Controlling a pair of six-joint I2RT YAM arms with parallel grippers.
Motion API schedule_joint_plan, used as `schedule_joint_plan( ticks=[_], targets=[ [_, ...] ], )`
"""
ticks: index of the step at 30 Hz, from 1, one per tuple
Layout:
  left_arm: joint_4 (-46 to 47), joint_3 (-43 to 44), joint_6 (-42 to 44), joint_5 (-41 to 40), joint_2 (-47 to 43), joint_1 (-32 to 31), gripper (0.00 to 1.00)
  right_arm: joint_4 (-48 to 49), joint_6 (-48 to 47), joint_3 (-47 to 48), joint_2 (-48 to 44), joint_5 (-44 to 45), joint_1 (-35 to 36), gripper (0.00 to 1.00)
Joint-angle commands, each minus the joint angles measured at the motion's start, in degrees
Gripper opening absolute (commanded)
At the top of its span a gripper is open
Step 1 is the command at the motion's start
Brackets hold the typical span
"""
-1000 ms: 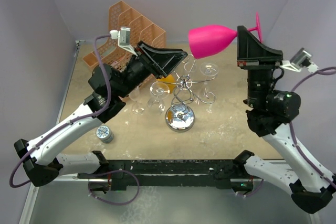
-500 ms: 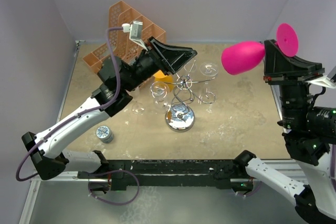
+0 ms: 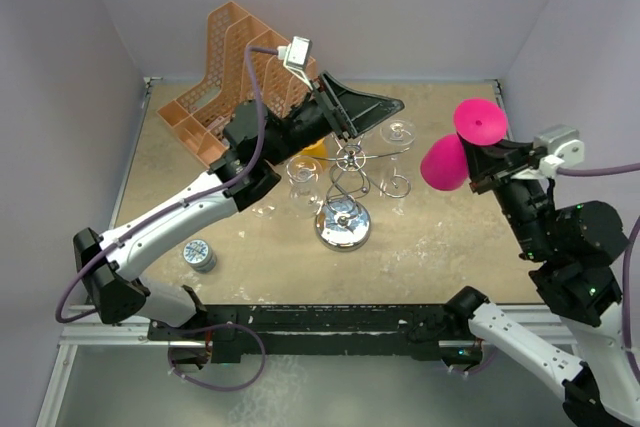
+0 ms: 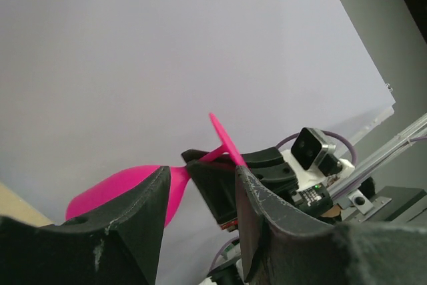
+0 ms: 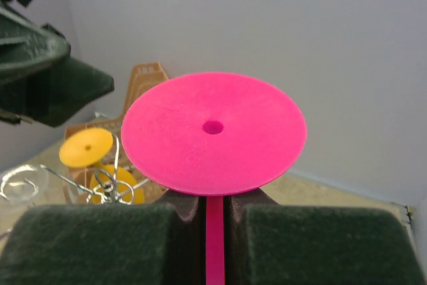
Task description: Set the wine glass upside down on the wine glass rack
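The pink wine glass (image 3: 440, 165) is held by its stem in my right gripper (image 3: 480, 159), in the air to the right of the rack, its round foot (image 3: 480, 122) uppermost. In the right wrist view the foot (image 5: 213, 131) fills the middle and the stem runs between my shut fingers (image 5: 100, 245). The silver wire wine glass rack (image 3: 350, 162) stands mid-table on its chrome base (image 3: 343, 225), with clear glasses (image 3: 398, 132) and a yellow glass (image 3: 318, 152) hanging on it. My left gripper (image 3: 375, 112) is open and empty, raised over the rack; its view shows the pink glass (image 4: 120, 188).
An orange mesh file organiser (image 3: 235, 77) stands at the back left. A small round tin (image 3: 199, 255) lies near the front left. Purple walls close in the back and both sides. The yellow glass (image 5: 87, 148) and rack wires (image 5: 113, 188) show at the left of the right wrist view.
My right arm has lowered the pink glass, tipping its foot upward. My left gripper has moved right, over the rack's top.
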Motion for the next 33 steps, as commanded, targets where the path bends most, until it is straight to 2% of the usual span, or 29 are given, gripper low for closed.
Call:
schedule_joint_plan(
  ticks=[1,12,24,29,33],
  targets=[
    [4.39,3.23,-6.38,1.23,1.39,-0.95,0.41,0.59,-3.89,-3.34,-2.75,0.68,-0.17,0.00],
    [1.86,5.35,-15.79,4.97,7.51,-1.98,0.39,3.48,-7.51,-8.02,-4.08,-5.11,-0.14,0.00],
    [-0.83,6.76,-16.73,7.27,8.80,-3.66,0.35,3.61,-8.21,-8.93,-2.07,-5.84,-0.13,0.00],
    [-1.16,7.36,-18.78,7.88,9.98,-4.19,0.20,3.37,-8.64,-9.31,-1.85,-6.99,-0.13,0.00],
    [-2.58,7.45,-19.01,6.25,9.65,-4.35,0.01,3.17,-8.47,-10.12,-2.47,-7.67,-0.05,0.00]
  ],
)
